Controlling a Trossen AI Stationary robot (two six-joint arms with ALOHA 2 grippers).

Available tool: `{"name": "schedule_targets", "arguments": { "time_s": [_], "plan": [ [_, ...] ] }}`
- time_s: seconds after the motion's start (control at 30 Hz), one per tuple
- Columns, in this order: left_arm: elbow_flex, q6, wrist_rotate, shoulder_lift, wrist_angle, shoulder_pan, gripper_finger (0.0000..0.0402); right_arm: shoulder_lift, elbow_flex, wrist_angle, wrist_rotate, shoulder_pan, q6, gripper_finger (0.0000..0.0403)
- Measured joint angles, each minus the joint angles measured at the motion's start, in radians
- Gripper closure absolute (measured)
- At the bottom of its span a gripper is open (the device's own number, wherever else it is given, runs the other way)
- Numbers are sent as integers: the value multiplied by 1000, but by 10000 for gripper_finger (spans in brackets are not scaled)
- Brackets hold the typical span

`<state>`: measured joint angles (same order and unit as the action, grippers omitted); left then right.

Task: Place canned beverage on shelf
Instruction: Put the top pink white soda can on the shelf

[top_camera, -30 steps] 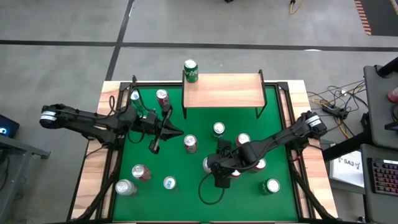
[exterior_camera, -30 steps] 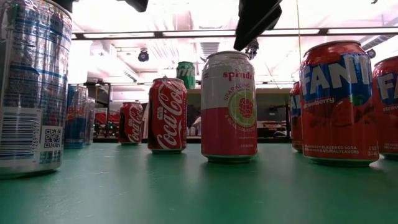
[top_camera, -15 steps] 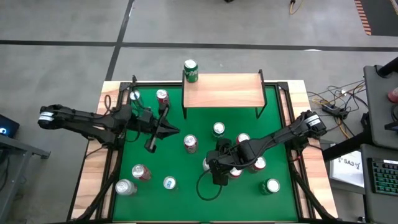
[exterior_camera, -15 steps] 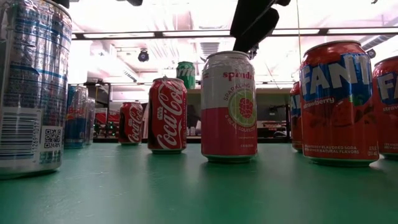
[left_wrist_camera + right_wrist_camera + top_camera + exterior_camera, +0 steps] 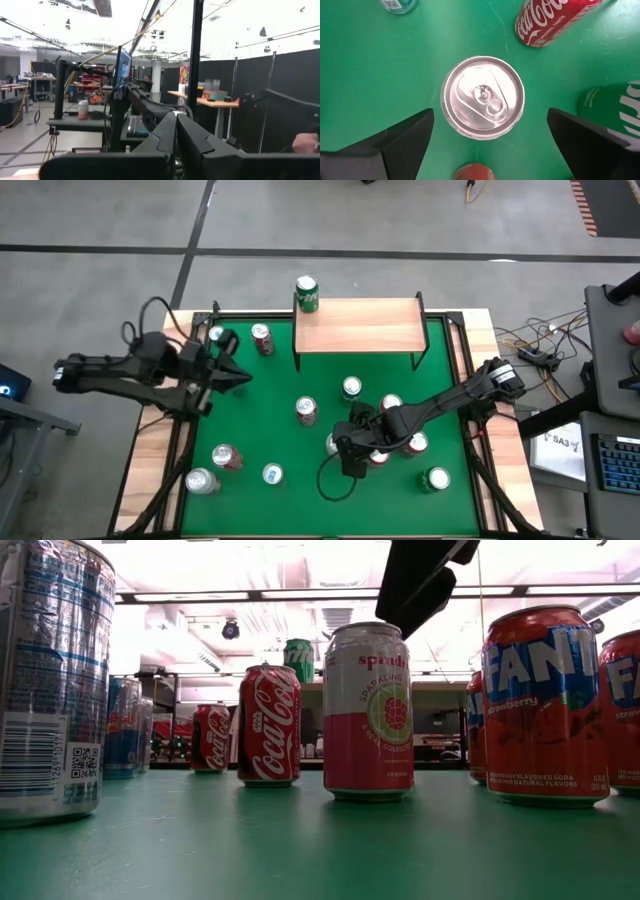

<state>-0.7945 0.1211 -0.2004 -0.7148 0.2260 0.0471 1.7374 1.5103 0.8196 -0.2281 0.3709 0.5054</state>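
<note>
A pink-and-white can [image 5: 368, 710] stands upright on the green table, right of its middle; its silver top [image 5: 482, 96] faces my right wrist camera. My right gripper [image 5: 490, 114] hangs open just above it [image 5: 420, 585], one finger to each side and neither touching. The shelf [image 5: 357, 325], a light wooden board on black legs, stands at the table's far edge with a green can [image 5: 306, 293] upright at its far left corner. My left gripper [image 5: 245, 380] is shut on nothing, raised over the table's left part and pointing toward the middle.
Around the pink can stand a Coca-Cola can [image 5: 545, 20], a green can [image 5: 615, 110] and red Fanta cans [image 5: 545, 705]. Several more cans [image 5: 226, 457] stand on the near left and at the far left [image 5: 262, 338]. Green felt [image 5: 280, 435] lies bare between the two groups.
My left gripper has drawn back toward the table's left edge and risen, staying shut. My right gripper has kept its place above the pink can.
</note>
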Motion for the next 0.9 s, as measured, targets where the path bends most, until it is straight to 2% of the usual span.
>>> {"name": "schedule_targets", "arguments": {
  "time_s": [0.2, 0.9],
  "plan": [
    [-46, 0, 0, 16, -85, 0, 402, 0, -41, -46, 2, -12, 0, 21],
    [-46, -34, 0, -30, -87, 0, 402, 0, -144, -249, 26, -33, -60, 21]
  ]
}}
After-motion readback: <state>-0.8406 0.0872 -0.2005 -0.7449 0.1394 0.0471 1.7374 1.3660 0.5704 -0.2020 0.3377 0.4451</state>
